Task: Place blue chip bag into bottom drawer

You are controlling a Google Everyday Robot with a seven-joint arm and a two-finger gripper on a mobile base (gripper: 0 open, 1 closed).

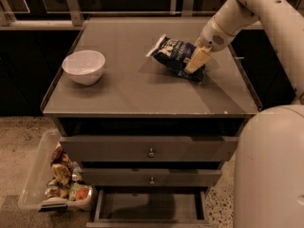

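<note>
The blue chip bag (175,54) is on the right half of the grey cabinet top (123,94), its white crimped left end tilted up. My gripper (196,61) reaches in from the upper right and is shut on the bag's right end, with a tan finger (198,58) lying across it. The bottom drawer (149,207) is pulled open at the cabinet's base, and its flat grey floor shows with nothing in it.
A white bowl (84,66) stands on the left of the top. Two shut upper drawers with round knobs (151,152) sit above the open one. A clear bin (35,179) of crumpled wrappers is on the floor at the left. My base fills the lower right.
</note>
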